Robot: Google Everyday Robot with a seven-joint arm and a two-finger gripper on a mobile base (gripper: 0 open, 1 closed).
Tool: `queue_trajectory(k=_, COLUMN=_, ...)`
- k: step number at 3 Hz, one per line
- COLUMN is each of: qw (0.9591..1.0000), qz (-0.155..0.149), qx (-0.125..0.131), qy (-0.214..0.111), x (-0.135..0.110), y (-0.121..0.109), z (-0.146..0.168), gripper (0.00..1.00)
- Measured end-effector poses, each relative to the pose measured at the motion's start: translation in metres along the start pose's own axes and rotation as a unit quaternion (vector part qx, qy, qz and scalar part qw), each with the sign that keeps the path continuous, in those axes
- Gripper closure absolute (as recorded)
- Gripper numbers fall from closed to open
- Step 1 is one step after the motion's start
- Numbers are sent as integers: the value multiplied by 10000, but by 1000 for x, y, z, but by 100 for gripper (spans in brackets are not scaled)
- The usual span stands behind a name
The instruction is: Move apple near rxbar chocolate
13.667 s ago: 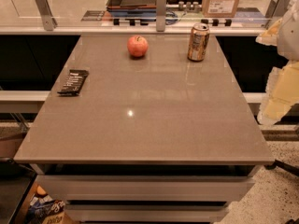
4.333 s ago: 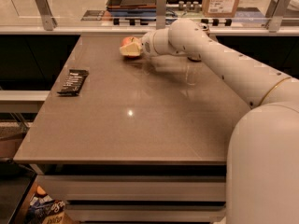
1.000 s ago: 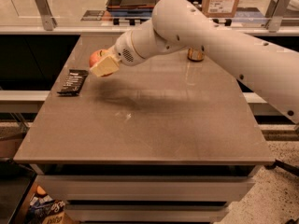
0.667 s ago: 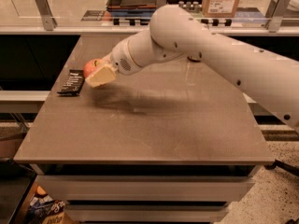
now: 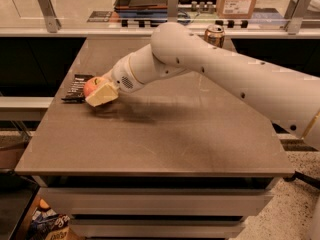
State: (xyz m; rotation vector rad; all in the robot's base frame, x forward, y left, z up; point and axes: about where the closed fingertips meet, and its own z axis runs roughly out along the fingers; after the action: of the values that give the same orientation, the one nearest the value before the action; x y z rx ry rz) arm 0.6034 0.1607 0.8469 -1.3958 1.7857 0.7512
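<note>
1. Camera view had my gripper [image 5: 101,94] way over on the left side of the table [image 5: 165,149]. It was clamped around the apple [image 5: 91,85], with one cream pad across the front and red skin poking out behind it.
2. What changed: a second earlier I was carrying the apple higher up and a bit further right of the rxbar chocolate [image 5: 76,86]. Since then it came down and to the left, so it ended up right beside the bar. Way back it sat at the far edge, not far from the drink can [image 5: 214,34], and that can hadn't budged.
3. So the apple was in my grip, low over the tabletop, just beside the right side of the black wrapper. I honestly couldn't tell if it was already touching the table or brushing the bar.
4. My read was that the carrying part was basically done and the apple counted as "near".
5. That left setting it down, letting go and backing the arm out.
6. Things to watch: it's round, so it could roll once released. The bar also sat close to the table's left edge, so a sloppy retreat might shove it off.
</note>
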Motion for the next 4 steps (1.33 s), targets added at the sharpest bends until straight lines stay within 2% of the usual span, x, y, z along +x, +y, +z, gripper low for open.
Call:
queue_trajectory(k=1, qw=9998, qz=10, qx=172, qy=24, x=8, y=1, z=10, gripper=100)
queue_trajectory(k=2, qw=9998, qz=10, qx=172, qy=24, x=7, y=1, z=9, gripper=100)
queue_trajectory(k=3, qw=9999, qz=2, qx=156, qy=26, x=7, y=3, z=10, gripper=82)
queue_trajectory(k=4, qw=9999, qz=-6, qx=141, qy=28, x=6, y=4, z=12, gripper=59)
